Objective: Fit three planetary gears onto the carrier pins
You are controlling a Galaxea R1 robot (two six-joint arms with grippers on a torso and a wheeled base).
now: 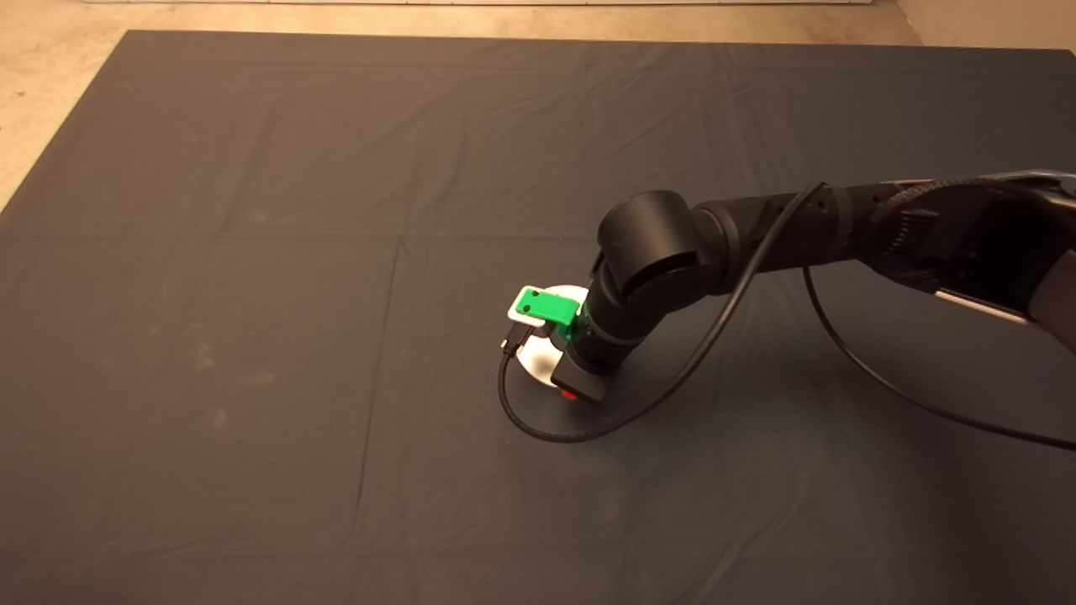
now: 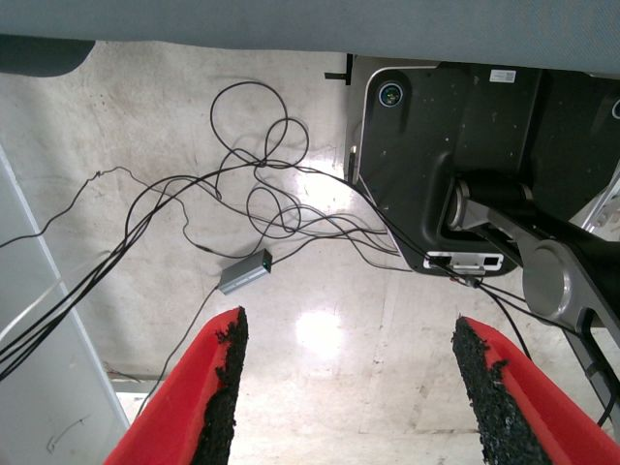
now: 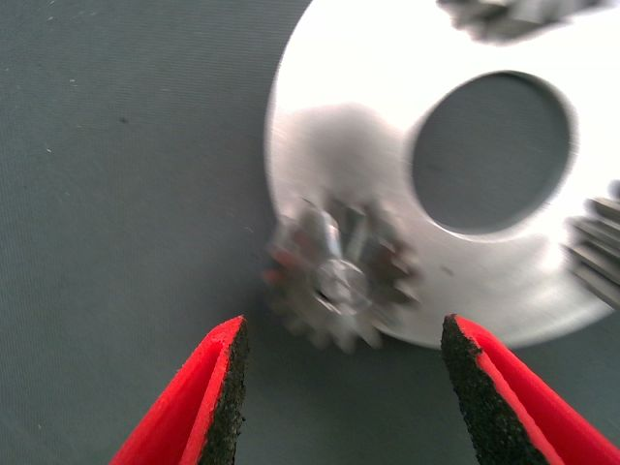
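Note:
The shiny round disc [image 3: 339, 126] with a large centre hole lies mid-mat, mostly hidden under my right gripper [image 1: 572, 393] in the head view, where only its rim [image 1: 574, 293] shows. In the right wrist view, one planetary gear [image 3: 339, 286] sits on a carrier pin at the disc's edge, just ahead of my open, empty right gripper [image 3: 344, 407]. Two more gears show partly at the picture's edges, one [image 3: 513, 15] across the hole and one [image 3: 601, 247] to the side, both on the disc. My left gripper [image 2: 349, 397] is open and parked off the mat.
The right arm's black cable [image 1: 538, 428] loops above the mat beside the disc. The dark mat [image 1: 252, 252] spreads wide on all sides. The left wrist view shows floor cables [image 2: 262, 194] and a black machine base [image 2: 455, 126].

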